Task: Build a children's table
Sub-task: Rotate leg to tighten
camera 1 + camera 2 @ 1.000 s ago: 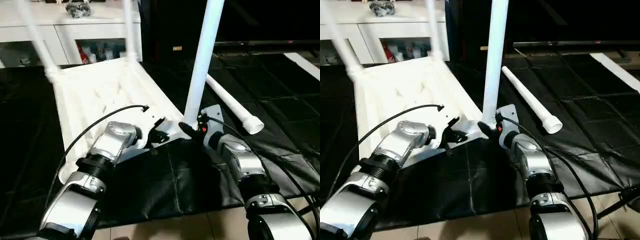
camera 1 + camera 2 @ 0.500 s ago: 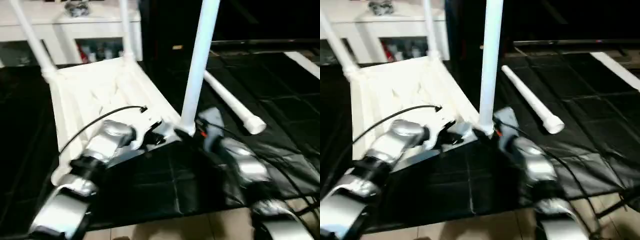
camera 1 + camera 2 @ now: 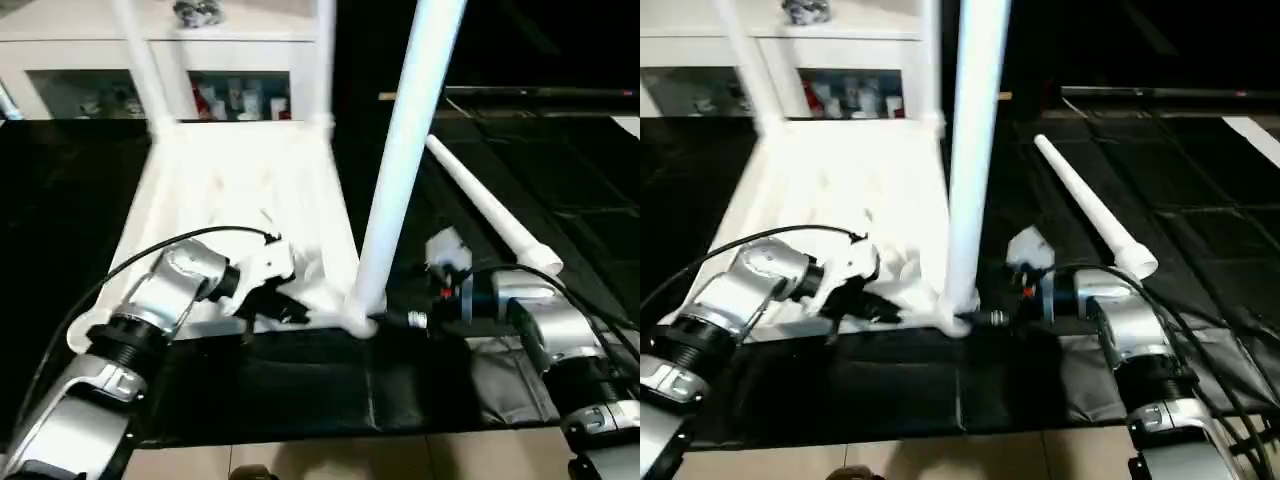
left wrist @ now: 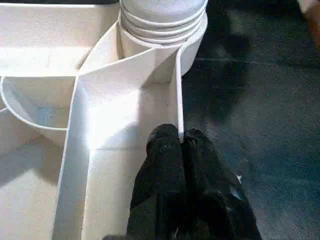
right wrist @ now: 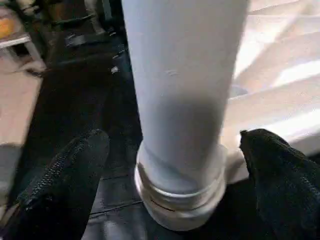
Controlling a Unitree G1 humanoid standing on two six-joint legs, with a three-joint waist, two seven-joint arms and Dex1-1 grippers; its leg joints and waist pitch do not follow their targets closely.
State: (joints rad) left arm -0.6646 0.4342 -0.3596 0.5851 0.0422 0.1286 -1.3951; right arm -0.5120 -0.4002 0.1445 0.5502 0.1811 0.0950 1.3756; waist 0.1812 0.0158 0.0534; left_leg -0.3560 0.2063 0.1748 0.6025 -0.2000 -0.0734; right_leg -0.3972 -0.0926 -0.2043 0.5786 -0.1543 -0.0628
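Observation:
The children's table lies upside down: its white top (image 3: 230,190) rests on the black mat with the ribbed underside up. Two legs (image 3: 140,60) stand at the far corners and a third leg (image 3: 400,160) stands at the near right corner. A fourth leg (image 3: 490,215) lies loose on the mat to the right. My left gripper (image 4: 178,137) is shut on a thin edge rib (image 4: 178,90) of the top, close to the near leg's socket (image 4: 162,30). My right gripper (image 5: 172,147) is open, one finger on each side of that leg's base (image 5: 180,195), not touching it.
A white cabinet (image 3: 150,40) with glass doors stands behind the table. The black mat (image 3: 300,390) covers a raised work table and ends near me at a strip of tan floor (image 3: 330,460). Cables loop over both forearms.
The right gripper's fingers have spread wider around the near leg's base. The left gripper stays clamped on the rib. The whole picture has shifted with the camera.

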